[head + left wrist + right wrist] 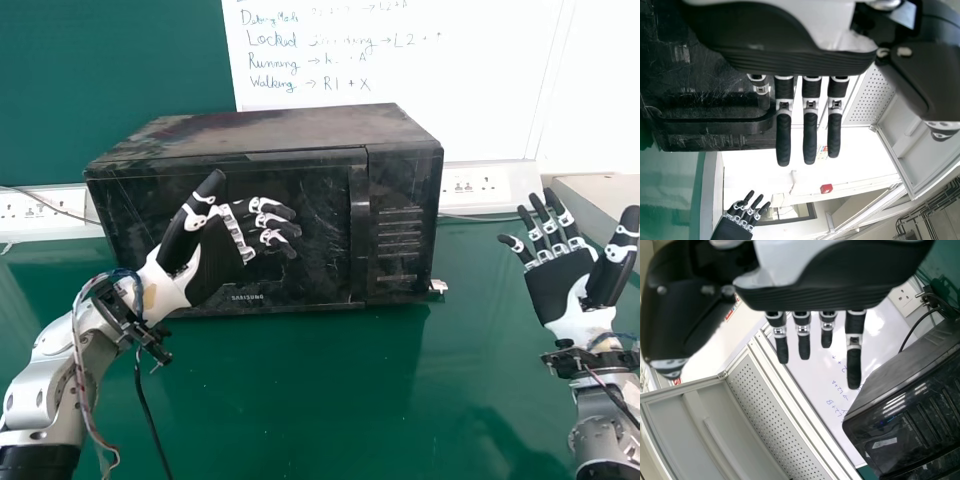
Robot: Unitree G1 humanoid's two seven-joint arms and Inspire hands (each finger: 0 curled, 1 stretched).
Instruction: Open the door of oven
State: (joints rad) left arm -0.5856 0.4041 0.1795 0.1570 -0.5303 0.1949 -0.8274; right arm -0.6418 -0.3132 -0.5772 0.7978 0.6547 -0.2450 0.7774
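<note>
A black oven (290, 135) stands on the green table, its door (320, 240) closed, with a vertical handle (359, 230) right of the door's middle. My left hand (225, 250) is in front of the door's left half, fingers extended toward the handle, with a gap between. In the left wrist view my left hand (810, 130) has straight fingers away from the oven's handle (715, 125); they do not touch it. My right hand (562, 280) is raised at the right, palm showing and fingers spread. The right wrist view has my right hand (802, 335) near the oven (910, 400).
The green table (300, 400) extends in front of the oven. Behind are a whiteboard (480, 90) and wall sockets (478, 188). A pale box (605, 205) is at the right, behind my right hand. Cables hang from my left forearm.
</note>
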